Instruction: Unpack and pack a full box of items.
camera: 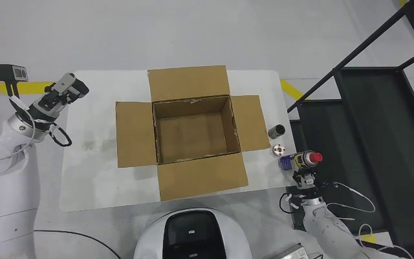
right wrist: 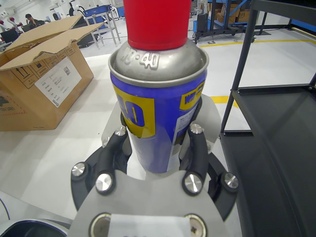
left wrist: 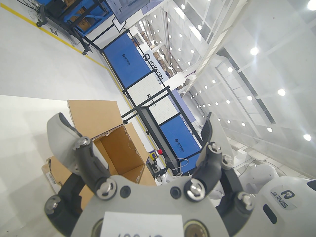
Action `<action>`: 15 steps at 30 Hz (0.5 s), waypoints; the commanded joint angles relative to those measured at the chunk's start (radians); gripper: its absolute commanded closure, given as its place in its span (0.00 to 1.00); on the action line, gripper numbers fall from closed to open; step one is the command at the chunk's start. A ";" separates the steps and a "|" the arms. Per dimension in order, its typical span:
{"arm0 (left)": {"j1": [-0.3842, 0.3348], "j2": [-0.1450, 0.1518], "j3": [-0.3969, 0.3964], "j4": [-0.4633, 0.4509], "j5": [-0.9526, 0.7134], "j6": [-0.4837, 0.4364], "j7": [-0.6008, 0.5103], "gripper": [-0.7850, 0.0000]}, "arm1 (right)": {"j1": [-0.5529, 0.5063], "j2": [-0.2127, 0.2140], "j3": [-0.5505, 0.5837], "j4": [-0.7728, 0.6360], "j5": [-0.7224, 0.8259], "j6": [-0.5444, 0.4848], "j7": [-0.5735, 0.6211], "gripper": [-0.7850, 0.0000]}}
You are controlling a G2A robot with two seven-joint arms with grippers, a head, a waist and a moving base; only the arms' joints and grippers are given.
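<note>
The right end effector (right wrist: 161,117) was closed around the lower part of a blue and yellow spray can (right wrist: 158,85) with a red cap. The can stood straight up at the edge of the white worktop (camera: 97,175). I could not tell if it touched the top.

The open cardboard box (camera: 136,133) was well apart, to this end effector's left, and it looked empty. So the can probably had to go in there.

To do that well, the grip should be firm. The can should go up over the near flap, then down slowly. Just ahead of the end effector sat a small silver-white metal thing (camera: 281,155) and a dark round tin (camera: 277,131). The can should not knock them.

The left end effector (left wrist: 134,124) was wide open and held nothing, far across the box.

A black metal rack (right wrist: 271,124) stood close on the right end effector's right. The room was a big bright hall with a pale floor and yellow lines (right wrist: 246,42).
</note>
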 commanded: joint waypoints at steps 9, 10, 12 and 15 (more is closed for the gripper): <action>0.000 0.000 0.000 0.000 0.000 0.000 0.000 0.00 | -0.207 0.123 0.205 -0.383 -0.104 0.020 -0.019 1.00; 0.000 0.000 0.000 0.000 0.000 0.000 0.000 0.00 | -0.219 0.132 0.230 -0.416 -0.116 0.017 -0.016 1.00; 0.000 0.000 0.000 0.000 0.000 0.000 0.000 0.00 | -0.242 0.146 0.273 -0.483 -0.137 0.004 -0.003 1.00; 0.000 0.000 0.000 0.000 0.000 0.000 0.000 0.00 | -0.281 0.161 0.329 -0.607 -0.162 -0.007 0.053 1.00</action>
